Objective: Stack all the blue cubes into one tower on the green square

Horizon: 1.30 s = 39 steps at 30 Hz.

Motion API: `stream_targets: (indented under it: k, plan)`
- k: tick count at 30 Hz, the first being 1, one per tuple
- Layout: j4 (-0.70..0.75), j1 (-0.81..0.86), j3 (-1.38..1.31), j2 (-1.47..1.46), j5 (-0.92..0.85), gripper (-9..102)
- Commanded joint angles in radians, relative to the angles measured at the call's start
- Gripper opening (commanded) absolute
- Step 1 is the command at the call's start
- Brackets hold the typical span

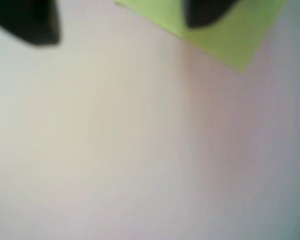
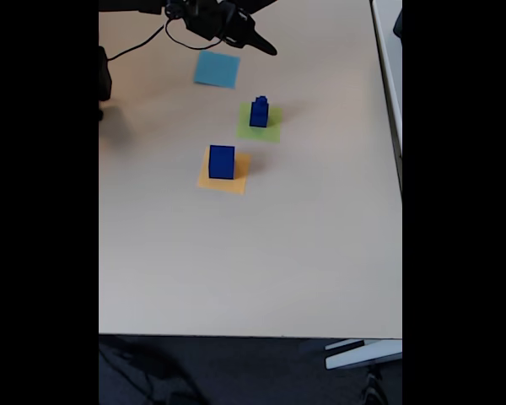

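In the fixed view, a small blue cube sits on a medium one, forming a short stack (image 2: 259, 111) on the green square (image 2: 270, 131). The largest blue cube (image 2: 222, 161) stands alone on an orange-yellow square (image 2: 236, 181) nearer the camera. My gripper (image 2: 260, 42) hovers at the table's far end, up and left of the stack and touching nothing. In the blurred wrist view, its two dark fingers (image 1: 32, 25) enter from the top edge, spread apart, with bare table between them. The green square (image 1: 240, 40) lies partly behind the right one.
A flat light-blue paper square (image 2: 217, 69) lies just below the gripper in the fixed view. A black cable (image 2: 139, 42) runs along the far left. The beige table (image 2: 253, 253) stretches wide toward the near edge, and its right edge sits well to the right of the green square.
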Motion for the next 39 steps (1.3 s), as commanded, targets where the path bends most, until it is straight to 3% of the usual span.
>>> stream_targets:
  k: [1, 11, 20, 27, 39]
  plan:
    - [0.023, -0.009, -0.069, 0.000, 0.118, 14]
    - [0.034, -0.020, -0.091, -0.043, 0.275, 19]
    - [0.051, 0.000, -0.155, -0.081, 0.281, 23]
    - [0.199, 0.008, -0.308, -0.167, 0.380, 23]
    - [0.299, 0.026, -0.397, -0.224, 0.396, 21]
